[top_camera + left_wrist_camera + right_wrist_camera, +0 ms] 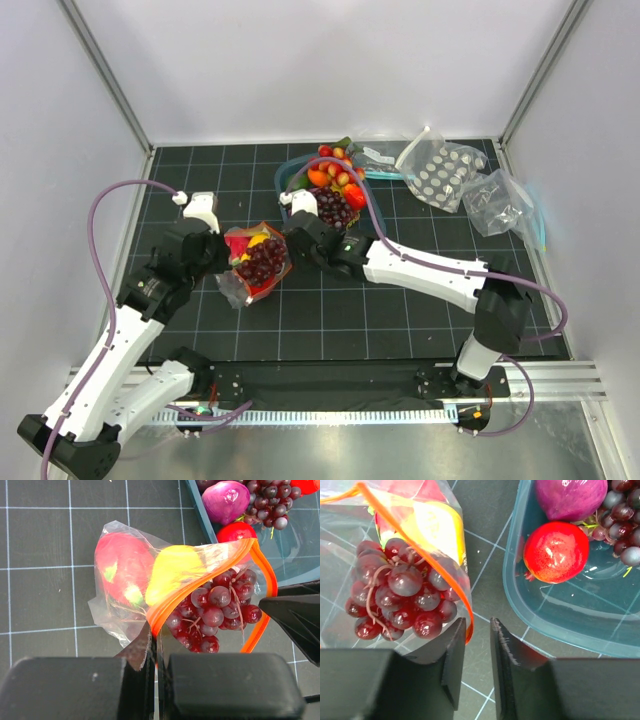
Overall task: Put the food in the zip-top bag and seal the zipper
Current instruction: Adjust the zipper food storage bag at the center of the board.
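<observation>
Left gripper (pixel 156 656) is pinched tight on the rim of the zip-top bag (pixel 107 620), fingers together with film between them, at the bag's 6 o'clock in its own camera. The bag is held up over the black mat, mouth gaping. The grapes (pixel 215 607) sit inside the loop of the orange zipper (pixel 159 614), with a yellow fruit (pixel 172 572) and a red fruit (pixel 120 565) deeper in, at 10 o'clock from them. Right gripper (pixel 477 626) hovers at the zipper's far end, fingers narrowly apart, the orange rim between them. More food waits in the teal tub (pixel 520 602), 1 o'clock from the bag. My read: nudge the grapes below the strip first, then bite the strip itself, not the film, and press along it against the left hold.
</observation>
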You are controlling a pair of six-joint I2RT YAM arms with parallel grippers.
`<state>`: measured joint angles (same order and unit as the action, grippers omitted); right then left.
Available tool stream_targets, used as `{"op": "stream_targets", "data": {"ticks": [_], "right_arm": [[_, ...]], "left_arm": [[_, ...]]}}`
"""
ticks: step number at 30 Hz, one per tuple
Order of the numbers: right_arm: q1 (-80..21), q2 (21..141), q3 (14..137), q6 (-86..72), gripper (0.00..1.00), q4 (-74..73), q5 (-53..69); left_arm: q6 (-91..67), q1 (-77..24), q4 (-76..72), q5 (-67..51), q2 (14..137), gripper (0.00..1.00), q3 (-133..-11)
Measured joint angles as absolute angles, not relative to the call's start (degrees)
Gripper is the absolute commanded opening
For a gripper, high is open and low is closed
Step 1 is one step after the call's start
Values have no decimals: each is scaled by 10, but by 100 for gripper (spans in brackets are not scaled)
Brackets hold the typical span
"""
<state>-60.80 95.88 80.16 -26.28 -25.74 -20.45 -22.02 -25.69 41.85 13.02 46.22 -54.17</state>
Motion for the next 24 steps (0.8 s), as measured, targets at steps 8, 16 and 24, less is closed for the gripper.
{"op": "stream_targets", "data": {"ticks": [8, 16, 24], "right_arm": [[-602, 964, 818, -269, 1, -269, -187], [-602, 940, 814, -267, 1, -275, -164], [-606, 822, 728, -270, 1, -186, -89]], "left_arm": [[-220, -257, 418, 130, 462, 0, -542], [-220, -257, 418, 121, 462, 0, -542], [-216, -257, 404, -17, 453, 0, -537]]}}
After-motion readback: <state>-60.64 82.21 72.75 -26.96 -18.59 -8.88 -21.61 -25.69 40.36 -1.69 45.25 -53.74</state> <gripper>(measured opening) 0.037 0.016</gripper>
